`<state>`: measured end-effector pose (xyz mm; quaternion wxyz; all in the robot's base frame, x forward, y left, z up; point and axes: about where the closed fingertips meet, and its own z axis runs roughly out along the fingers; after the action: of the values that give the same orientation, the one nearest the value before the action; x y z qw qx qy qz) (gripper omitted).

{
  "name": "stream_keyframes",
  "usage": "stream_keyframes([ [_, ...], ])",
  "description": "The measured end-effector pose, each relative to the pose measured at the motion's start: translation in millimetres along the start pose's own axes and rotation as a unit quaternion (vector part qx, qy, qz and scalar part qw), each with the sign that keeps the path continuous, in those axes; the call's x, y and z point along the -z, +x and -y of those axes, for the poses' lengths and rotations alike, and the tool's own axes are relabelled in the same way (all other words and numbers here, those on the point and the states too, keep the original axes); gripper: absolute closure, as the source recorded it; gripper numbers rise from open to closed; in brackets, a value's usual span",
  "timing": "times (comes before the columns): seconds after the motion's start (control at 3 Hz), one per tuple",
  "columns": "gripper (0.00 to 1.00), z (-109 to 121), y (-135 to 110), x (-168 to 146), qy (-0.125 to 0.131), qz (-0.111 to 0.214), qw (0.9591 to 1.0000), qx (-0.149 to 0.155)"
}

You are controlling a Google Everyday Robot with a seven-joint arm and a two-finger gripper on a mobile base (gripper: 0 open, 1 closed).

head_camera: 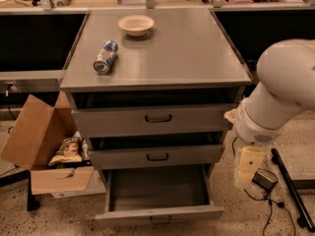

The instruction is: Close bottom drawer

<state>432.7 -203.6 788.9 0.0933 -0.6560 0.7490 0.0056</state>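
The bottom drawer [157, 213] of the grey cabinet is pulled far out, showing its plain grey tray. Its slim front panel carries a small dark handle [160, 220] at the centre, near the picture's lower edge. The two drawers above it stand slightly ajar. My arm [280, 92] comes in from the right. The gripper [248, 167], a pale cream block, hangs to the right of the cabinet at about the height of the open drawer, apart from it and holding nothing that shows.
A white bowl [136, 24] and a blue can [106, 57] lying on its side sit on the cabinet top [187, 53]. An open cardboard box [37, 146] with snack bags stands left. Cables and a black adapter [265, 180] lie on the floor right.
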Motion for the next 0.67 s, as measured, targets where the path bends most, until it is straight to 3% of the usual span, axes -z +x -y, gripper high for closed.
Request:
stream_keyframes([
  [0.33, 0.0, -23.2, 7.4, -74.2, -0.048, 0.002, 0.9989, 0.0],
  [0.67, 0.0, -52.0, 13.6, -153.2, -0.115, 0.023, 0.9929, -0.019],
])
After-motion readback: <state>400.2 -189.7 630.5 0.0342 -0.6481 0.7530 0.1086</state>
